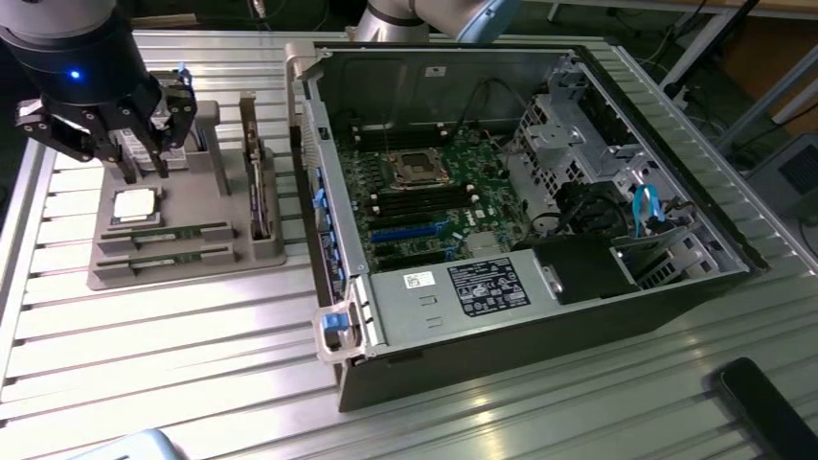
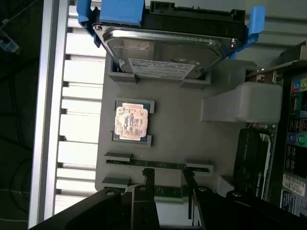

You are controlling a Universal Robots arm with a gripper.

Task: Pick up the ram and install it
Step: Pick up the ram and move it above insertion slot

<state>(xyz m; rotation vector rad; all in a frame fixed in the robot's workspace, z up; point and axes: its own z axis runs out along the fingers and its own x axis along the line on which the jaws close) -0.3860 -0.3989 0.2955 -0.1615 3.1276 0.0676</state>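
Black gripper point(image 2: 166, 173), jaws spread and empty, is poised over thin green ram stick point(image 2: 167, 192); square silver processor chip point(image 2: 131, 121) is seated beside.

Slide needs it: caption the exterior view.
Open pincer above a gray parts tray holding two ram sticks, beside an opened computer case.
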